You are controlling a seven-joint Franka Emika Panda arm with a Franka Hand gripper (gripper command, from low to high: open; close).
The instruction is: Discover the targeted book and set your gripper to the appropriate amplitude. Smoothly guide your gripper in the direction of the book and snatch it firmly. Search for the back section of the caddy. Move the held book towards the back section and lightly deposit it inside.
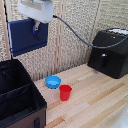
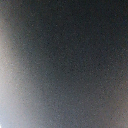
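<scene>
My gripper (image 1: 35, 27), a white block at the top of the exterior view, is shut on the top edge of the dark navy book (image 1: 26, 39). The book hangs upright in the air, slightly tilted, in front of the woven wall. It is above and a little behind the black caddy (image 1: 36, 102) at the exterior view's lower left. The caddy is open, with divider walls inside. Its back section (image 1: 11, 80) lies below the book and looks empty. The wrist view shows only a blurred dark grey surface (image 2: 75, 55) close to the lens.
A blue bowl (image 1: 53, 81) and a red cup (image 1: 65, 92) stand on the wooden table (image 1: 95, 105) just to the exterior view's right of the caddy. A big black boxy appliance (image 1: 111, 52) stands at the far right. A grey cable (image 1: 75, 35) runs from the gripper toward it.
</scene>
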